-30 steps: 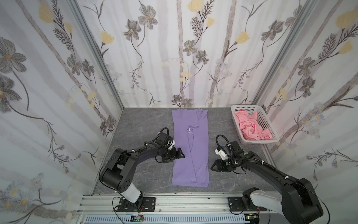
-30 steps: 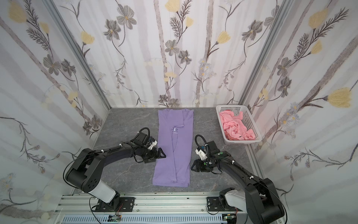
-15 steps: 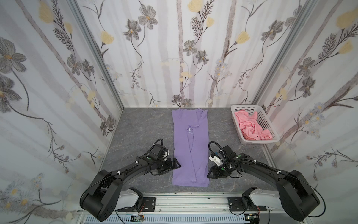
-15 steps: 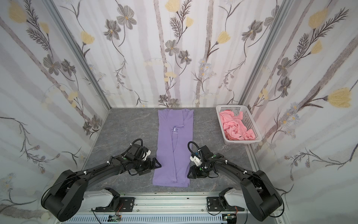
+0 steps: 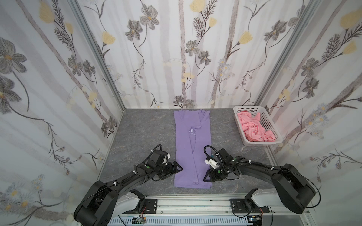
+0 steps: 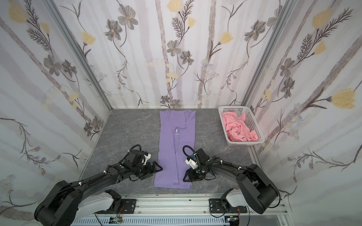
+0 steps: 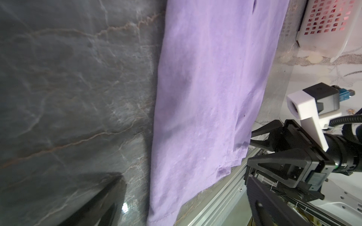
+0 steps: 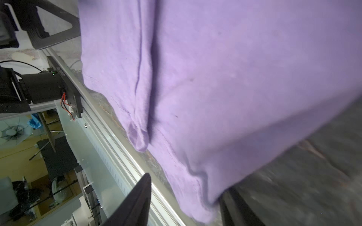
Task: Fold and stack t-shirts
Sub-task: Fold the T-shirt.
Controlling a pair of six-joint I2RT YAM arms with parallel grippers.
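The only container on the grey marbled worktop [image 5: 147, 133] is a white perforated basket [image 5: 260, 143] at the far right corner, near the back wall. It holds one crumpled salmon-pink garment [image 5: 254, 129], bunched loosely and reaching up to the rim on the wall side. Both top views show this, and the basket's pink-tinted holes also show in my left wrist view [image 7: 325, 21]. Well apart from the basket, down the middle of the worktop, the lavender-purple t-shirt [image 5: 193, 148] lies flat. It is folded lengthwise into a long narrow strip, with the collar toward the back wall and the hem toward my base rail. A bit of white lettering [image 5: 192, 132] peeks out where the folded sides meet. My left jaws stand wide open and hold nothing. They sit low at the shirt's left edge near the hem, and I cannot tell whether a tip touches the cloth. My right jaws are at the opposite edge near the hem, parted about halfway and not clamped. One finger is tucked under the cloth there, and the shirt's corner drapes over it in my right wrist view [image 8: 215, 78].
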